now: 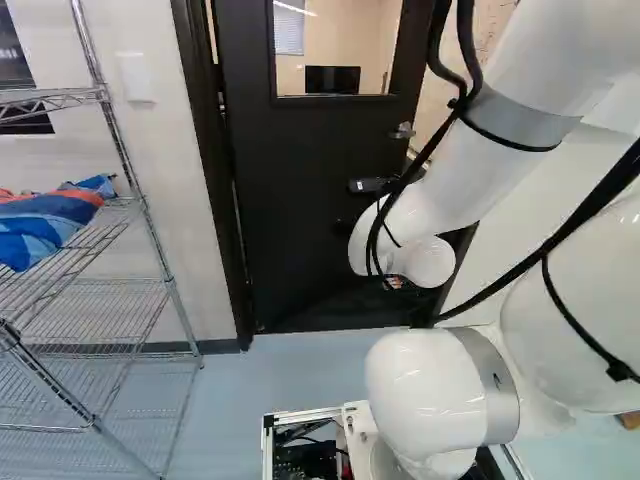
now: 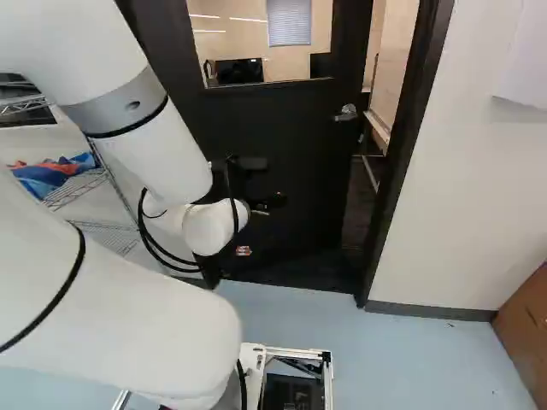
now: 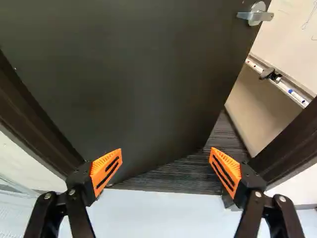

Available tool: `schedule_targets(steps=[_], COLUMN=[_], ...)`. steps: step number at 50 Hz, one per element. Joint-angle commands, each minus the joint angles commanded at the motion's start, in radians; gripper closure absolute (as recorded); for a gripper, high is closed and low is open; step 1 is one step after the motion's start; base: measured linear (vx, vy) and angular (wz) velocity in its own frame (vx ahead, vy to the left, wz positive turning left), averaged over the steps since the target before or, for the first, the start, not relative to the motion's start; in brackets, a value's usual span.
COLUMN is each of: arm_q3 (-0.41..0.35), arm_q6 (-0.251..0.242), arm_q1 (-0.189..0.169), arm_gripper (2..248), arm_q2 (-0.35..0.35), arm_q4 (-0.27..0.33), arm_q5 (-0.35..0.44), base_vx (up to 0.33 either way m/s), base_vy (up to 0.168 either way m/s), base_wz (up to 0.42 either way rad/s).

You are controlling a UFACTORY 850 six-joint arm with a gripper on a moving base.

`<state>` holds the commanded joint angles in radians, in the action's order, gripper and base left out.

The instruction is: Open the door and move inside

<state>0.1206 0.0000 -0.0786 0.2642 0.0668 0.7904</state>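
In the right base view my gripper point(image 2: 272, 202) is a dark shape before the black door point(image 2: 299, 162), partly hidden by the arm. The wrist view shows the gripper point(image 3: 166, 171) open, its orange-padded fingers wide apart with nothing between them. Ahead of it the door point(image 3: 129, 84) stands ajar, swung away into the room beyond, with a gap on its handle side. The silver lever handle point(image 3: 256, 14) lies well ahead of the fingers, toward that gap; it also shows as a handle point(image 1: 402, 131) in the left base view.
The dark door frame point(image 2: 402, 145) borders the gap, with white wall point(image 2: 466, 205) beside it. Wire shelves point(image 1: 90, 290) holding a blue and orange cloth point(image 1: 50, 222) stand left of the door. Beyond the gap are dark flooring point(image 3: 223, 144) and a whiteboard tray point(image 3: 282, 84). A brown cabinet point(image 2: 526, 329) stands far right.
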Motion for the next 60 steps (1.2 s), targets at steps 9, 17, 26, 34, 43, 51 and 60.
schedule_targets(steps=[9,17,26,34,43,51,60], arm_q3=[0.0,0.0,0.0,0.0,0.0,0.0,0.0], arm_q6=[0.0,0.0,0.0,0.0,0.0,0.0,0.0], arm_q1=[0.0,0.0,0.0,0.0,0.0,0.0,0.0], arm_gripper=[3,3,3,3,3,3,3], arm_q2=[0.0,0.0,0.0,0.0,0.0,0.0,0.0], arm_q4=[0.0,0.0,0.0,0.0,0.0,0.0,0.0], arm_q5=[0.0,0.0,0.0,0.0,0.0,0.0,0.0], base_vx=[0.102,0.107,0.108,0.109,0.115,0.109,0.106], base_vy=[0.057,0.058,0.059,0.057,0.053,0.041,0.031], base_wz=[-0.013,-0.015,-0.015,-0.015,-0.012,-0.011,-0.011])
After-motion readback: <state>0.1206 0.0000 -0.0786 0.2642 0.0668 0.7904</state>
